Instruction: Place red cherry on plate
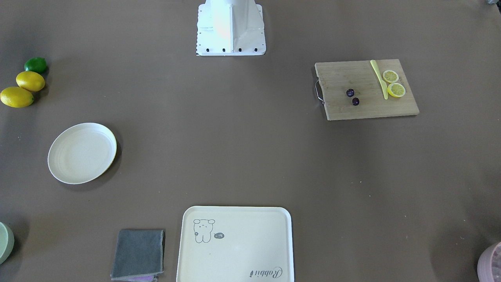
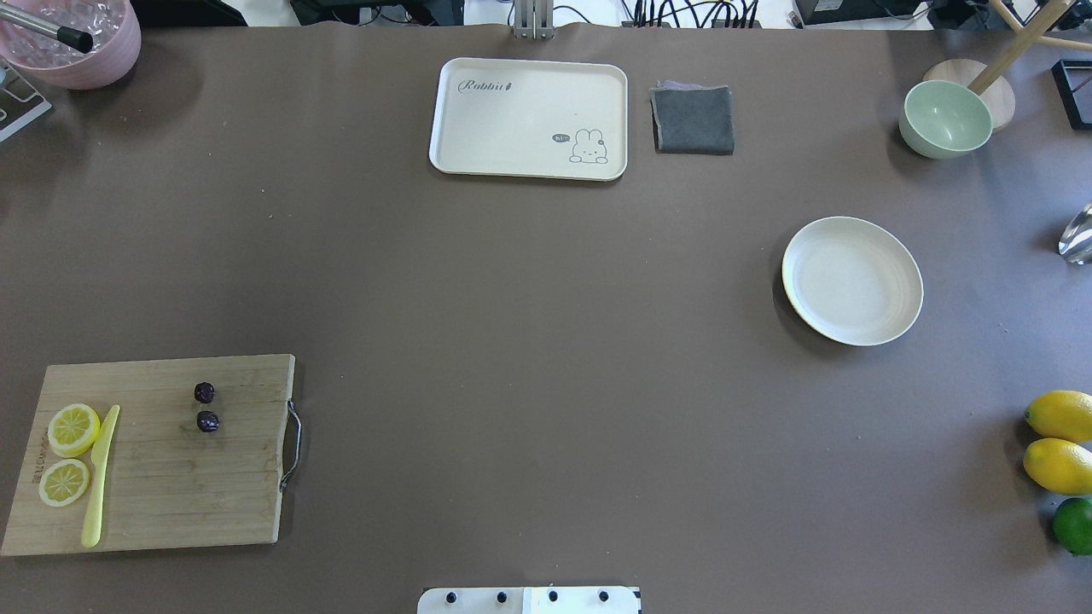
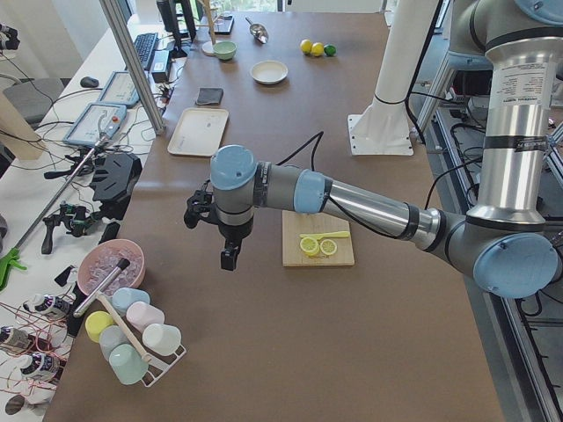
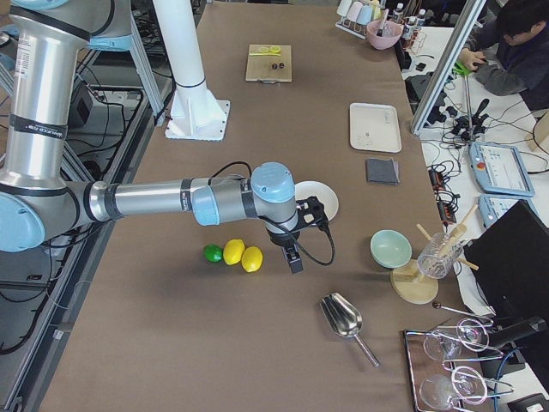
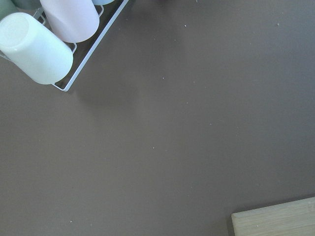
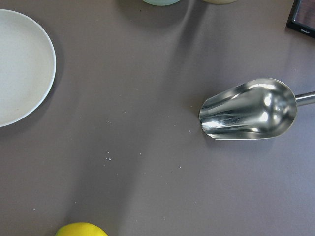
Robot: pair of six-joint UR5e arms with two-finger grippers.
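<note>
The red cherry is a pair of tiny dark round fruits lying on the wooden cutting board at the near left; in the front-facing view the cherry sits left of the lemon slices. The plate is round, cream-white and bare, far off on the right side, and its edge shows in the right wrist view. My left gripper hangs above the table beyond the board's outer end, away from the cherry. My right gripper hovers beside the plate. Whether either is open or shut I cannot tell.
Two lemon slices and a yellow knife share the board. A cream tray, grey cloth, green bowl, lemons with a lime, a metal scoop and a cup rack lie around.
</note>
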